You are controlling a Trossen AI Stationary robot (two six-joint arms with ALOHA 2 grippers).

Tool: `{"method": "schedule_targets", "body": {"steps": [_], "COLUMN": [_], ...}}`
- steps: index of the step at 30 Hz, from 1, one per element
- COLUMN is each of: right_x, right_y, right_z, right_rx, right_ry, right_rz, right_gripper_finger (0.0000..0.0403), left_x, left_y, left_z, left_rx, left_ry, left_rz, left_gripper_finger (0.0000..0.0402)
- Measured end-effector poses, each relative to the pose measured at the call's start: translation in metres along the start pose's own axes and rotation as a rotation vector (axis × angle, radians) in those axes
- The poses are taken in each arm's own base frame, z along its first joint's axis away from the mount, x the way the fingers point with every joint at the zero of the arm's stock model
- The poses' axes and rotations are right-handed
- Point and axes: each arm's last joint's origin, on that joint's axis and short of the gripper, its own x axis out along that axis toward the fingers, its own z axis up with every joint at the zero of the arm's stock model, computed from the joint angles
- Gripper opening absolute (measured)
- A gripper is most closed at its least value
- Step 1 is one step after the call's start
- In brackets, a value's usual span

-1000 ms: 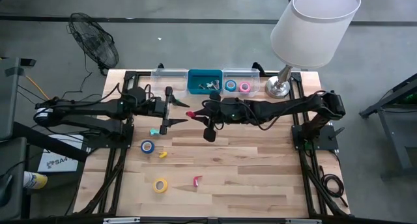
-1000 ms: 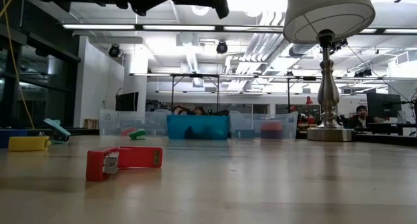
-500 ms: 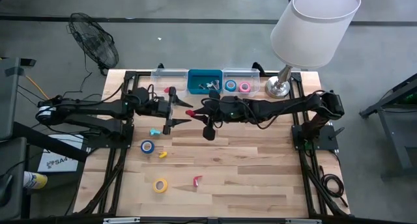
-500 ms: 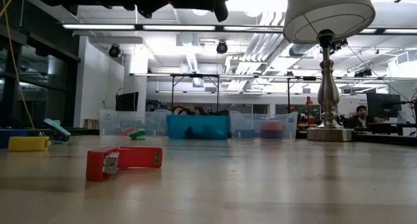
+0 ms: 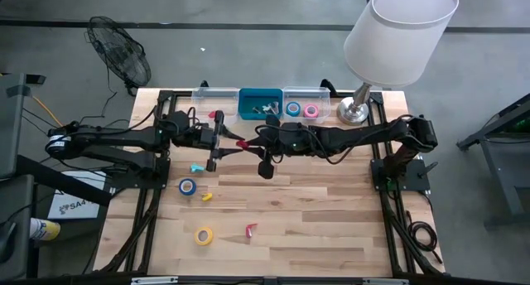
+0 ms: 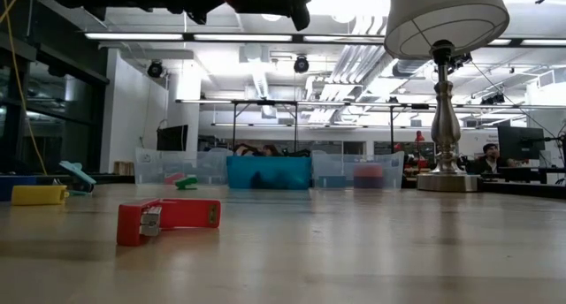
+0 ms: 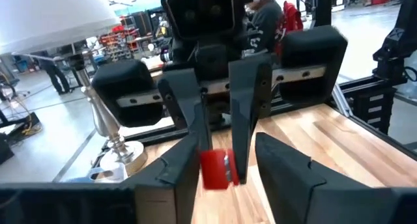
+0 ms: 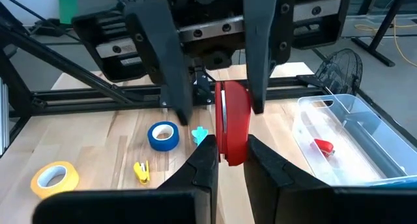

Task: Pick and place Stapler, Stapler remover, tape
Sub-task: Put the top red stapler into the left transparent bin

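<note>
R claw [image 8: 229,160] grips red stapler [image 8: 233,123]; L claw [image 7: 225,160] wide around it.

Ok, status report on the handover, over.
Right gripper shut on red stapler, mid-air. Left gripper open, straddling it. Nothing seen blocking.

stapler [image 8: 232,123]: red, held in the dark right gripper [image 8: 228,160]
left gripper [image 5: 217,142]: black
tape [image 5: 188,186]: blue roll
second tape [image 5: 204,235]: yellow roll
tape in far bin: one blue [image 5: 293,109], one pink [image 5: 310,111]
middle bin [image 5: 259,103]: teal
side bins [image 5: 215,97]: clear
remover [image 5: 196,167]: teal
near stapler [image 6: 168,219]: red
table [image 5: 331,210]: light striped wood
lamp [image 5: 401,35]: white shade, silver base
</note>
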Motion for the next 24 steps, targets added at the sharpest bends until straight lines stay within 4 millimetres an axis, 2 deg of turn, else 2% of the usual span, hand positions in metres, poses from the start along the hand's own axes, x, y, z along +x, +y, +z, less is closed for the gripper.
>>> {"method": "schedule_targets", "body": {"steps": [5,24], "right_x": [0.0,-0.0001], "right_y": [0.0002,0.0011], "right_z": [0.0,0.0037], "right_rx": [0.0,0.005], "right_ry": [0.0,-0.037], "right_rz": [0.007,0.035], "right_gripper_finger": [0.0041,0.0041], "left_x": [0.0,-0.0001], "left_y": [0.0001,-0.0001], "left_z": [-0.0001,0.0008], "left_rx": [0.0,-0.013], "left_ry": [0.001,-0.01], "left_rz": [0.0,-0.01], "left_gripper_finger": [0.0128,0.0126]}}
